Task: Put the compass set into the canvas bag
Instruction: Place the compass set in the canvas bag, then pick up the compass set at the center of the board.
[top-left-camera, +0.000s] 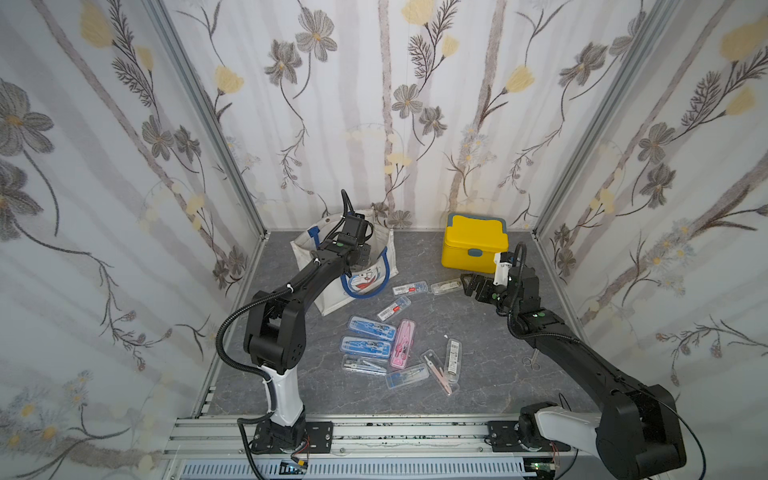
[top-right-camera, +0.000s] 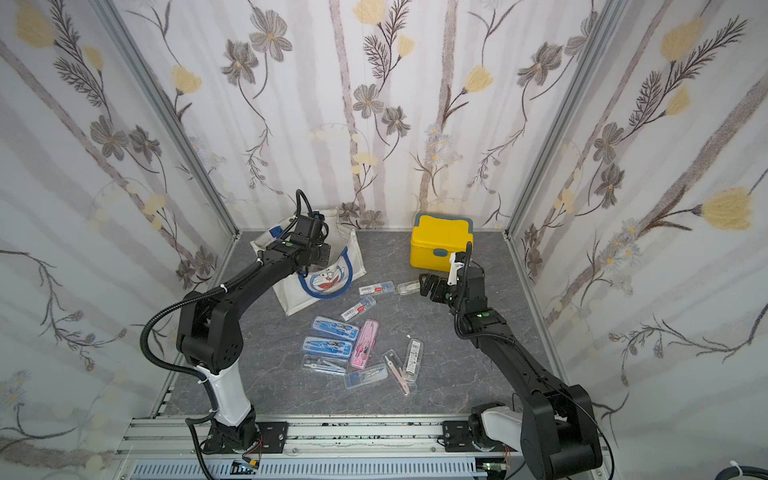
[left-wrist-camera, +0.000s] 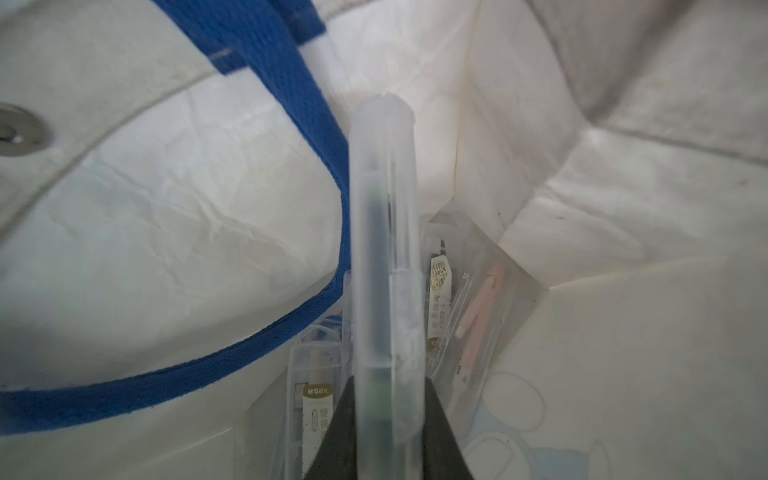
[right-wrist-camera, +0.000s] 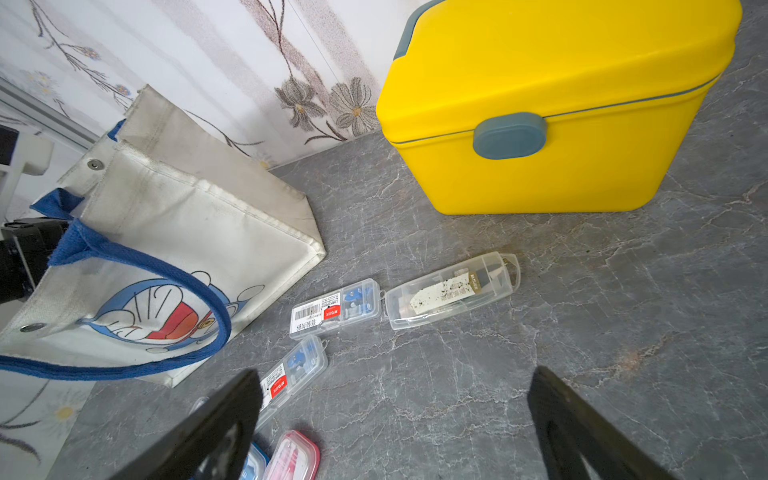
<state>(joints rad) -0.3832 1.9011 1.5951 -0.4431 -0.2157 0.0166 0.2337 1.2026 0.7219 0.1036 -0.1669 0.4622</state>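
The white canvas bag (top-left-camera: 332, 299) with blue handles and a cat face stands at the back left, its mouth open upward. My left gripper (top-left-camera: 360, 258) reaches down into that mouth. In the left wrist view it (left-wrist-camera: 388, 382) is shut on a frosted clear compass set case (left-wrist-camera: 384, 249), held upright inside the bag (left-wrist-camera: 166, 208) above other cases (left-wrist-camera: 478, 316) lying at the bottom. My right gripper (top-left-camera: 467, 284) hovers open and empty over the table. A clear compass case (right-wrist-camera: 453, 291) lies just beyond its fingers (right-wrist-camera: 232, 407).
Several more compass sets lie on the grey table: blue ones (top-left-camera: 371, 328), a pink one (top-left-camera: 402, 343) and small clear ones (top-left-camera: 409, 289). A shut yellow lidded box (top-left-camera: 473, 245) stands behind the right gripper. Patterned walls close in three sides.
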